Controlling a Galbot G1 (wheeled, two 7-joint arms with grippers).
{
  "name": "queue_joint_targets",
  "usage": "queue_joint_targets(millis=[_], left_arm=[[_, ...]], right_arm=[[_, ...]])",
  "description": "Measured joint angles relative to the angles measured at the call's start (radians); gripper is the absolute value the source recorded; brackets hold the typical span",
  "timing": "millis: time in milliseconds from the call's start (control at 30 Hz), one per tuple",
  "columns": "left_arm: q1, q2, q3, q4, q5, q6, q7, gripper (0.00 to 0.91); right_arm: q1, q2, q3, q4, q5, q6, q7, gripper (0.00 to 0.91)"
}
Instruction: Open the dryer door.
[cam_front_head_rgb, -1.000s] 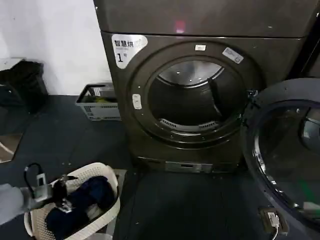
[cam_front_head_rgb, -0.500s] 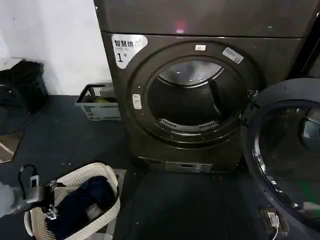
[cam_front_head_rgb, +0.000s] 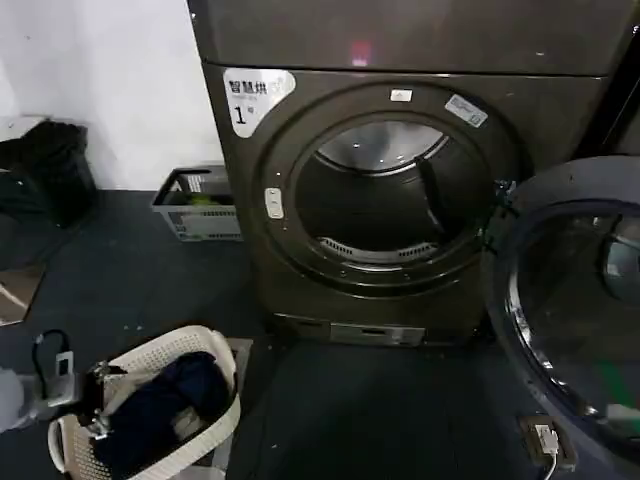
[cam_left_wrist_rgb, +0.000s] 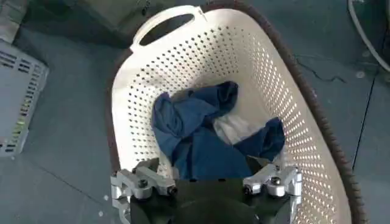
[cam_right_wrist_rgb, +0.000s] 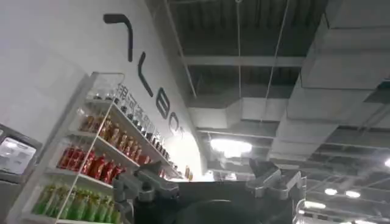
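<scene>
Door (cam_front_head_rgb: 575, 310) swung wide at 3 o'clock, hinged on drum's right; task looks done. Left gripper (cam_front_head_rgb: 95, 400) at 8 o'clock over laundry basket (cam_front_head_rgb: 215, 345), jaws spread, empty, far from door. Right gripper (cam_right_wrist_rgb: 210, 182) open, empty, aimed at ceiling.

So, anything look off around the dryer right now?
Nothing stands out. The dryer door hangs wide open at the right, the drum empty. The left gripper hovers open over the laundry basket of blue clothes.
</scene>
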Motion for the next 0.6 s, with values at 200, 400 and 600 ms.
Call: queue_joint_targets(millis=[200, 400, 600], left_arm=[[0.000, 0.010, -0.001, 0.005, 0.020, -0.002, 0.014, 0.907], [0.000, 0.016, -0.001, 0.001, 0.034, -0.002, 0.023, 0.907], [0.001, 0.023, -0.001, -0.001, 0.040, -0.002, 0.025, 0.907]], right_arm=[[-0.001, 0.000, 0.002, 0.001, 0.002, 0.000, -0.001, 0.907], [-0.007, 0.000, 0.007, -0.003, 0.003, 0.000, -0.001, 0.907], [-0.011, 0.000, 0.013, -0.007, 0.005, 0.001, -0.003, 0.907]])
